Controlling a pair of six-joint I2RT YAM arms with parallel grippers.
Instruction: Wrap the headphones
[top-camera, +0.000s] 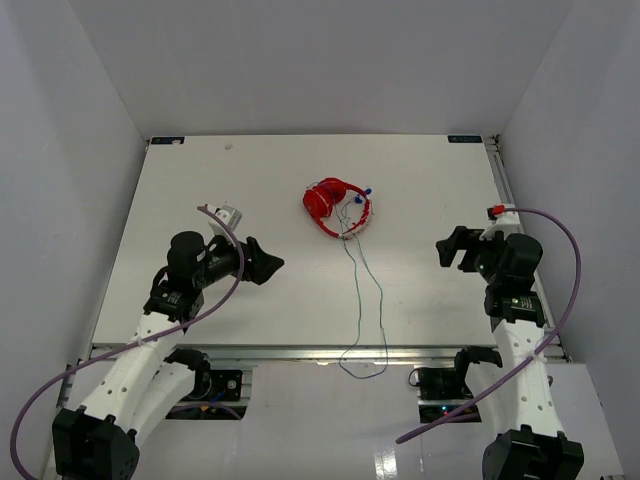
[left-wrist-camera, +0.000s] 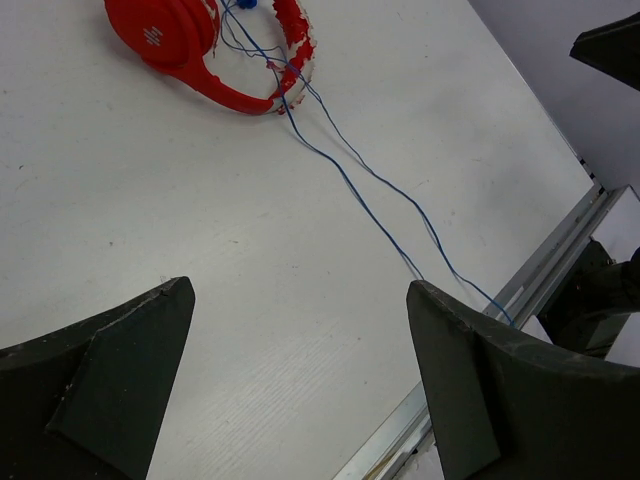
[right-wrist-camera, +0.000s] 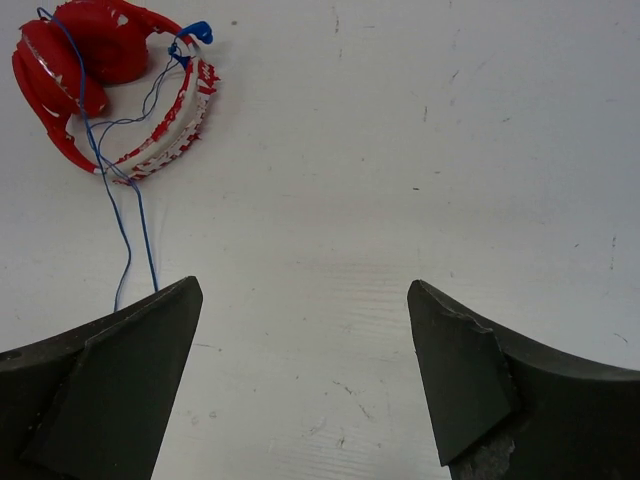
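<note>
The red headphones (top-camera: 336, 207) lie folded on the white table (top-camera: 200, 180), back of centre, with a red-and-white headband. Their thin grey-blue cable (top-camera: 360, 290) runs from them toward the near edge and loops over it. The blue plug (top-camera: 370, 189) lies beside the headband. The headphones also show in the left wrist view (left-wrist-camera: 170, 40) and the right wrist view (right-wrist-camera: 100, 60). My left gripper (top-camera: 268, 262) is open and empty, left of the cable. My right gripper (top-camera: 445, 250) is open and empty, right of the cable. Neither touches anything.
The table's near metal edge rail (top-camera: 320, 352) runs along the front; the cable loop hangs past it. White walls enclose the back and both sides. Thick purple robot cables (top-camera: 560, 290) arc beside each arm.
</note>
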